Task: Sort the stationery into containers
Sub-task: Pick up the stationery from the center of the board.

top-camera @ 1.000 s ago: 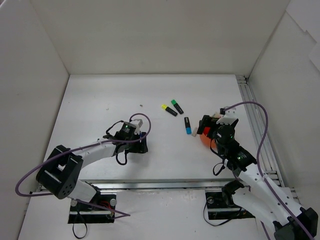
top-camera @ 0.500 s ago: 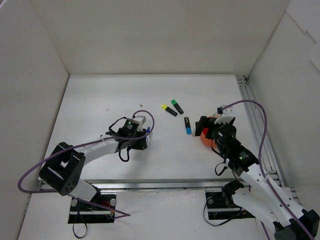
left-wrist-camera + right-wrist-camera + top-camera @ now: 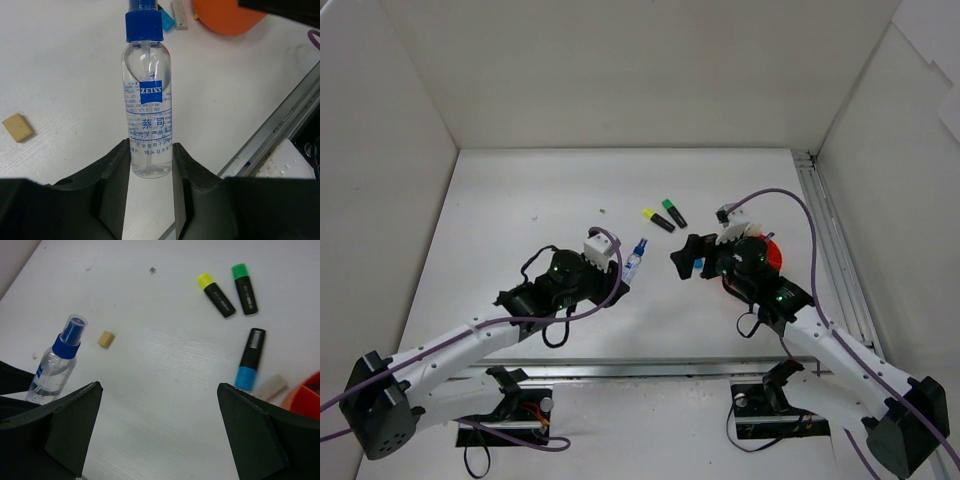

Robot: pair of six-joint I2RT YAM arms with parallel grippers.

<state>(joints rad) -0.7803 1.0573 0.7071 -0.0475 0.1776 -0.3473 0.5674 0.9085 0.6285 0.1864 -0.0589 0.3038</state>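
My left gripper (image 3: pixel 623 270) is shut on a clear spray bottle with a blue cap (image 3: pixel 635 257), holding its base, cap pointing away (image 3: pixel 147 100). My right gripper (image 3: pixel 693 257) is open wide and empty over the table (image 3: pixel 157 390), between the bottle (image 3: pixel 55 362) and the blue-capped highlighter (image 3: pixel 250 359). The yellow-capped (image 3: pixel 657 220) and green-capped (image 3: pixel 674 212) highlighters lie side by side further back. A white eraser (image 3: pixel 272 386) lies beside the orange-red pot (image 3: pixel 767 254), which is partly hidden behind my right arm.
A small tan block (image 3: pixel 106 338) lies on the table near the bottle. A metal rail (image 3: pixel 825 230) runs along the table's right edge. White walls enclose the table at the back and both sides.
My left gripper has moved right and forward with the bottle in it. My right gripper has swung left off the pot, which now shows behind it.
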